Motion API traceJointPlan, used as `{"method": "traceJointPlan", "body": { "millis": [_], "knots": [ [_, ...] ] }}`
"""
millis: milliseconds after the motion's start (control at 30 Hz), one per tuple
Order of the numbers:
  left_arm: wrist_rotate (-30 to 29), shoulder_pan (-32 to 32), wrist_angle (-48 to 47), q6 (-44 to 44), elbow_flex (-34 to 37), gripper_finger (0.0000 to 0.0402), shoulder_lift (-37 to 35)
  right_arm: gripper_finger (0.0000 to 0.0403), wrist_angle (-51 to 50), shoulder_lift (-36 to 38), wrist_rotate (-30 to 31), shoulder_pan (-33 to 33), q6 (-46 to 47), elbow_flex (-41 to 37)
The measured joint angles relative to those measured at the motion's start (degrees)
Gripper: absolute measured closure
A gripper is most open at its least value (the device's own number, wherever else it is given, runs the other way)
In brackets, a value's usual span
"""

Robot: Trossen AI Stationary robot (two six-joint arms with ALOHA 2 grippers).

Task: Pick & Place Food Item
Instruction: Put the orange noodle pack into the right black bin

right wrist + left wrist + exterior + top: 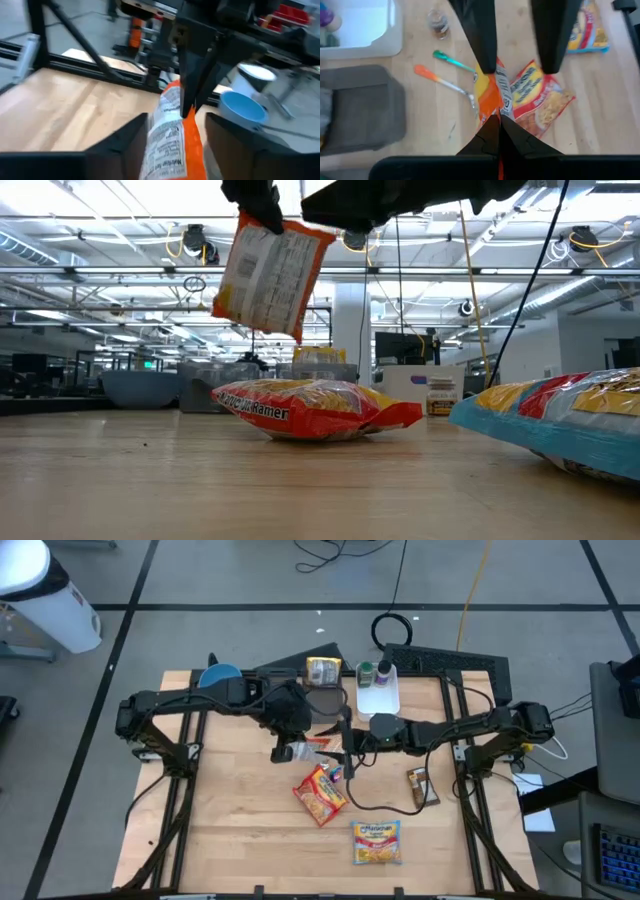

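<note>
An orange snack packet with a white printed back hangs in the air over the middle of the table, and my left gripper is shut on it. My right gripper is open and level. Its fingers stand on either side of the packet's other end; whether they touch it, I cannot tell. In the high view the two grippers meet near the table's centre, left gripper and right gripper. A red-orange ramen packet and a blue-and-yellow one lie flat on the table below. My left gripper pinches one end edge of the orange packet between its two fingers. It comes slanting down from the table's left side. The packet is lifted clear of the table and hangs tilted below the fingers.
A chocolate bar lies toward the right. At the far edge stand a white bin, a grey tray, a blue bowl and a snack packet. Two spoons lie under the grippers.
</note>
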State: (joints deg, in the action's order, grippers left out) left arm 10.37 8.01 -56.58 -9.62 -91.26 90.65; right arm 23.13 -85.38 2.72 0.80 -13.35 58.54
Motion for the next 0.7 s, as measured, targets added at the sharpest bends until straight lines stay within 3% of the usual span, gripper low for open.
{"method": "traceJointPlan", "body": {
  "millis": [167,333,467,700],
  "knots": [
    [0.1,5.3,0.2,-3.3,0.0,0.0399,0.0,0.0137,-2.9,0.6,2.2,0.0,0.2,0.0],
    [4.5,11.5,2.8,-6.9,0.0,0.0400,0.0,0.0114,-3.5,2.5,4.7,0.0,0.4,-2.0],
    [7.6,16.3,5.0,-10.0,-1.1,0.0400,0.0,0.0114,6.2,5.0,7.6,-0.2,0.5,-9.8],
    [9.2,23.6,9.1,-14.4,-5.0,0.0400,0.1,0.0125,19.9,10.9,7.7,-1.4,6.5,-25.1]
  ]
}}
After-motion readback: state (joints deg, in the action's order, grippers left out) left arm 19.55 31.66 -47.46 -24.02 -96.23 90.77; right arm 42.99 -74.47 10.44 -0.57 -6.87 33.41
